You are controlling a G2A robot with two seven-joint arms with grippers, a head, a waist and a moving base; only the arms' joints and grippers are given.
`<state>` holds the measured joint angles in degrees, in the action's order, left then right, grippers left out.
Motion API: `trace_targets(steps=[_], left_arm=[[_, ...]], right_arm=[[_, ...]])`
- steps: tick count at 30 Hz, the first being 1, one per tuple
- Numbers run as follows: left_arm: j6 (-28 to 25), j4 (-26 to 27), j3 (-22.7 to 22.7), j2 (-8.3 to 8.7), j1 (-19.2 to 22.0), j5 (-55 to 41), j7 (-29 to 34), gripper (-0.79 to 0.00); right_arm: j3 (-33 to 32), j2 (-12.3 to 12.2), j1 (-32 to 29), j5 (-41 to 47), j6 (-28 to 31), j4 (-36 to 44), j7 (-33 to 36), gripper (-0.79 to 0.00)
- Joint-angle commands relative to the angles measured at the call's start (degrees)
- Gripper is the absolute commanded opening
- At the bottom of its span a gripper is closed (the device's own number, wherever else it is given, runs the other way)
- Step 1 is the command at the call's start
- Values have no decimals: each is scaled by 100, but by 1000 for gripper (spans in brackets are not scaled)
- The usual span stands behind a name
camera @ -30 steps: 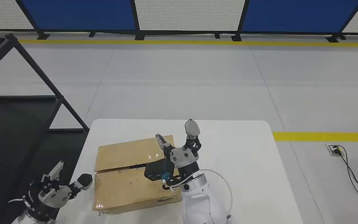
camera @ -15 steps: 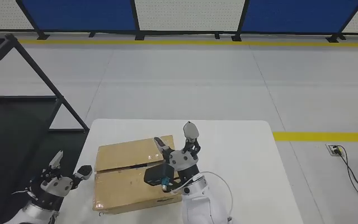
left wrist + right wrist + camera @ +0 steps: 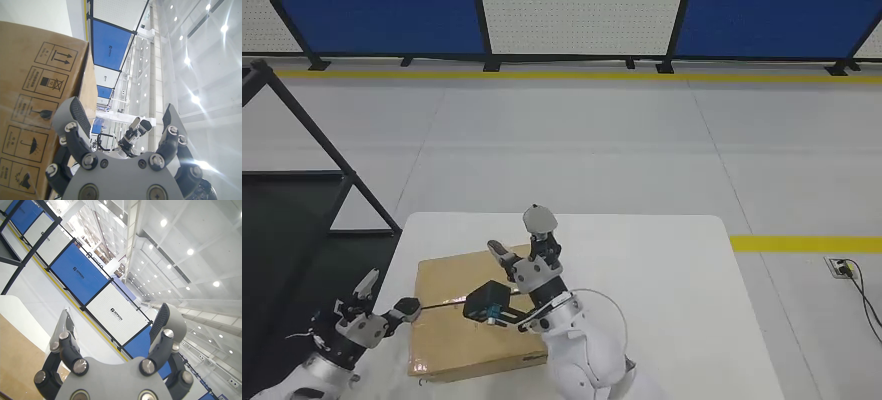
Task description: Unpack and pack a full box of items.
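A closed brown cardboard box (image 3: 447, 340) lies on the left half of the white table (image 3: 662, 280). My right gripper (image 3: 522, 237) stands open above the box's far part, fingers pointing up and holding nothing; in its own view, the right gripper (image 3: 115, 321) has the box top (image 3: 17, 347) beside it. My left gripper (image 3: 389, 296) is open just off the box's left side, at the table's left edge. From the left wrist, the left gripper (image 3: 124, 115) has one finger (image 3: 79, 113) close against the box's printed side (image 3: 37, 94).
The table's right half (image 3: 682, 330) is bare. A black metal frame (image 3: 302, 130) stands on the floor left of the table. Blue and white partition panels (image 3: 582, 25) close the back, behind a yellow floor line (image 3: 572, 75).
The right arm has swung left, from the box's right edge to over its middle. The left gripper has moved in toward the box's left side.
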<state>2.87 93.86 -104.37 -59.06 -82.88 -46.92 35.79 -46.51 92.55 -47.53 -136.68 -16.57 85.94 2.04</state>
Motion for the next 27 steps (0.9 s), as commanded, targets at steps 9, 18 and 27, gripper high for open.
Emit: trace_targets(steps=[9,18,27], left_arm=[[1,53,-25,-19,-73,-56,-4,0],[42,88,2,-33,-86,-25,-34,0],[97,68,-31,-40,-89,-59,2,0]], right_arm=[[57,115,40,-138,30,-166,137,0],[140,208,109,-122,213,-402,-117,0],[419,392,378,-340,132,-913,-69,0]])
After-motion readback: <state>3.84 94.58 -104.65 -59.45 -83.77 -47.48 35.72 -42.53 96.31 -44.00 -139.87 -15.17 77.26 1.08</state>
